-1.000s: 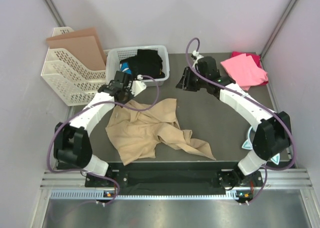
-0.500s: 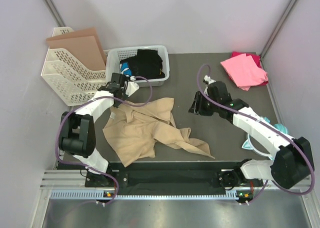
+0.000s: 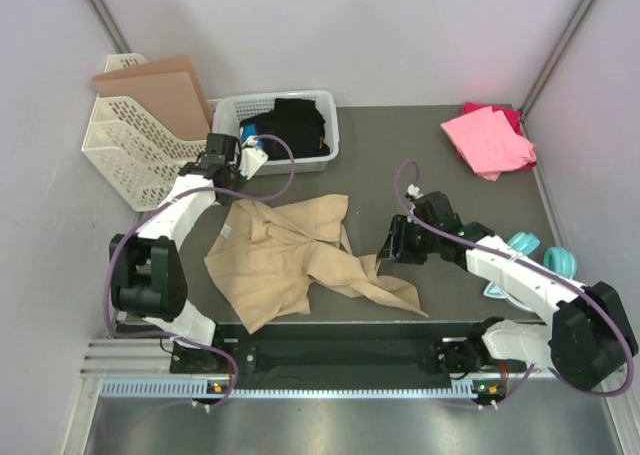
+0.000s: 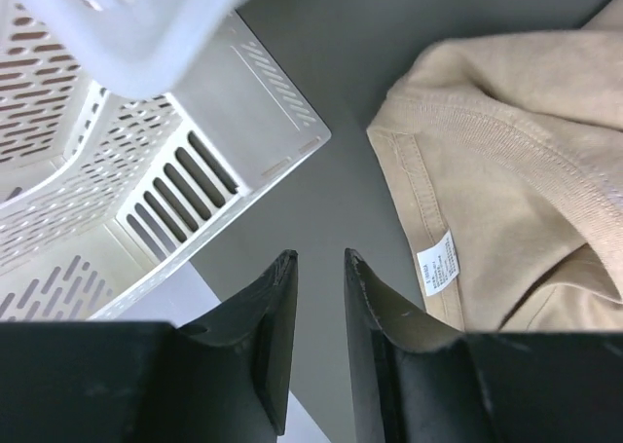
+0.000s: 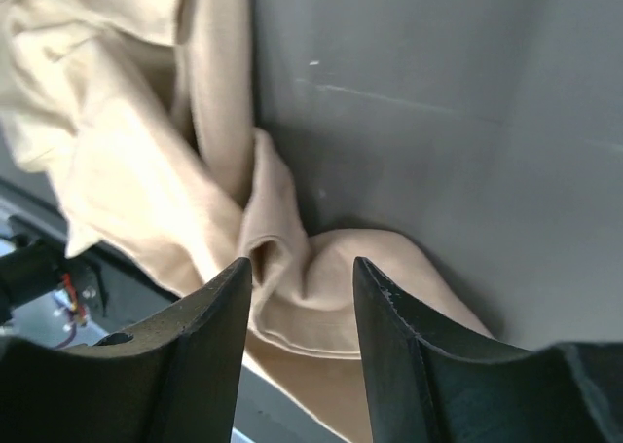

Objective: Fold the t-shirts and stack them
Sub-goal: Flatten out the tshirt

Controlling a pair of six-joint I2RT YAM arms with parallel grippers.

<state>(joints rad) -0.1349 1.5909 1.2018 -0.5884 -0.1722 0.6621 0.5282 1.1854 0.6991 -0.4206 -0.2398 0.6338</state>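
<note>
The tan t-shirt (image 3: 285, 260) lies crumpled at the table's middle front. Its collar and label (image 4: 438, 263) show in the left wrist view. My left gripper (image 3: 222, 170) hovers by the shirt's back left corner, next to the white rack. Its jaws (image 4: 319, 256) stand narrowly open over bare table, holding nothing. My right gripper (image 3: 390, 247) is at the shirt's right edge, open (image 5: 302, 263), with a bunched fold of tan cloth (image 5: 292, 268) below the gap. The bright pink shirt (image 3: 487, 140) lies folded at the back right over the magenta one (image 3: 508, 110).
A white basket (image 3: 225, 110) of dark clothes stands at the back. A white slotted rack (image 3: 140, 150) holding a brown cardboard sheet (image 3: 150, 75) is at the back left. A teal object (image 3: 535, 250) lies at the right edge. The table's front edge runs just below the tan shirt.
My right arm swung from near the pink shirt forward to the tan shirt's right edge. My left gripper drew back and left off the collar, and the shirt's upper left spread leftward.
</note>
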